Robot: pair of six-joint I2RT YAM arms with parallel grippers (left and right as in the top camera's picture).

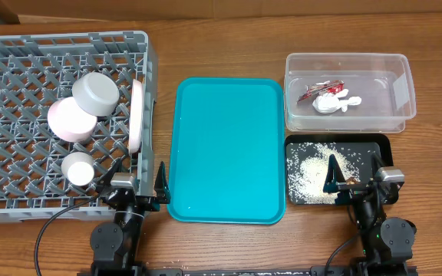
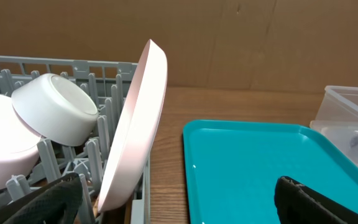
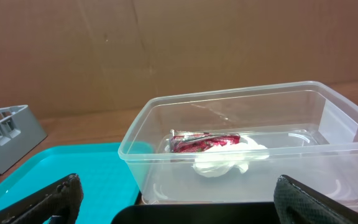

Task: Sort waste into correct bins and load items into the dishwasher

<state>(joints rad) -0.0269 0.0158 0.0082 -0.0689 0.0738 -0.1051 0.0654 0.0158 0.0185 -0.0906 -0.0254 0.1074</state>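
The left end effector (image 1: 138,182), released and empty, sits lower left, directly below the white plate (image 1: 137,116), which stands on edge along the right side of the grey rack (image 1: 67,38); the right end effector (image 1: 355,180), also released, faces the black tray (image 1: 374,140) holding rice (image 1: 309,172)

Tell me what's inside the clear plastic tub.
The clear tub holds a red crinkled wrapper and crumpled white tissue, lying together on its floor. Anything beneath those two is covered and cannot be seen.
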